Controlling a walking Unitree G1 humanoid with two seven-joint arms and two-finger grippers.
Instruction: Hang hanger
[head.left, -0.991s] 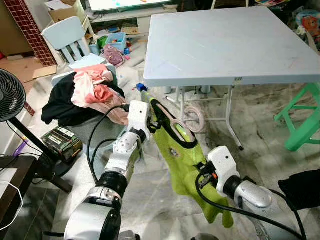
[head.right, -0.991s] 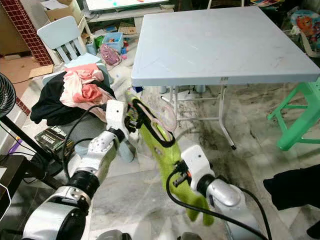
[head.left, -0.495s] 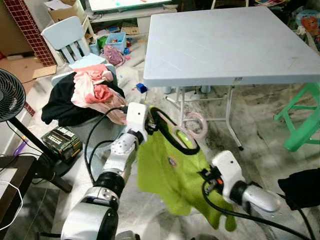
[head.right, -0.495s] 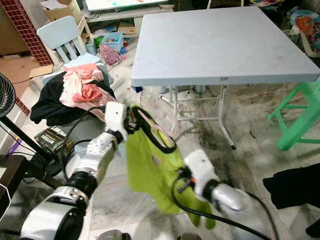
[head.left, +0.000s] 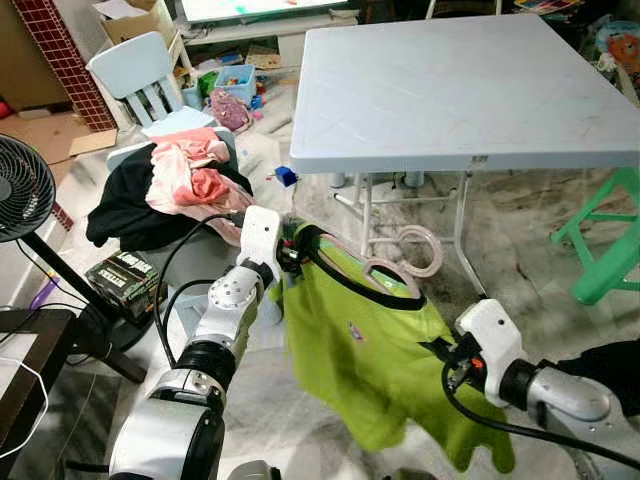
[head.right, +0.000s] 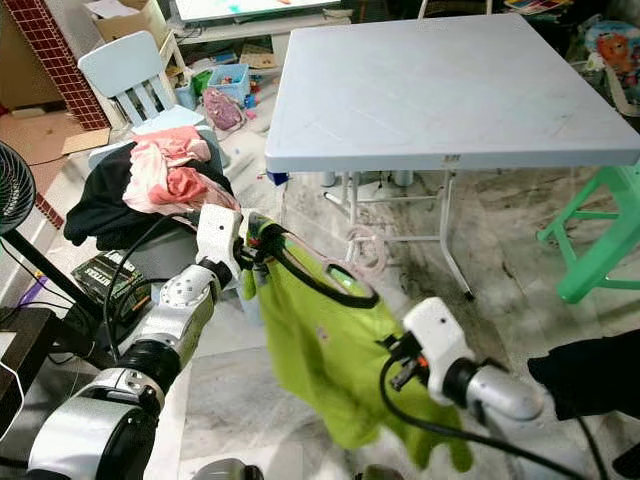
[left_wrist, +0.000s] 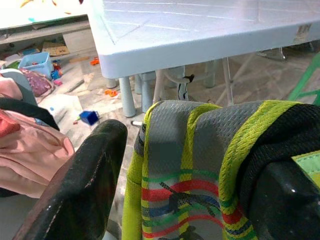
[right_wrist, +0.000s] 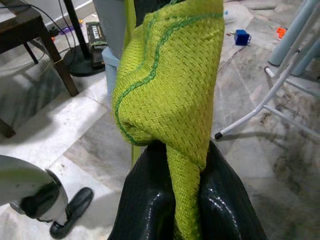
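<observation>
A: What has changed in the last second?

B: The green shirt (head.left: 375, 365) has opened out. It hung as a narrow strip between the two arms; now the right gripper (head.left: 445, 352) has swung away to the robot's right and the cloth is spread wide between the grippers.

A: How is each one holding it?

B: The left gripper (left_wrist: 192, 165) is wide open at one shoulder: in the left wrist view the grey, striped fabric hangs loosely between its two black fingers (left_wrist: 75, 195), with the black collar band (head.left: 345, 276) running off from them. The right gripper's fingers (right_wrist: 150, 210) are pinched shut on a fold of green cloth that bulges just past their tips.

A: Why pull it apart like that?

B: I'd judge it's to tension the neck opening so the hanger (head.left: 400, 268) sits properly in the shoulders.

A: And where's the hanger?

B: It's pink, its loops poking out of the collar between the two grippers, nearer the right one. It hangs in the air in front of the white table (head.left: 460, 85), above the floor (head.left: 300, 400), not yet on any rail.

A: Anything else nearby?

B: A chair (head.left: 135, 75) heaped with clothes (head.left: 185, 180) beyond the left gripper.
</observation>
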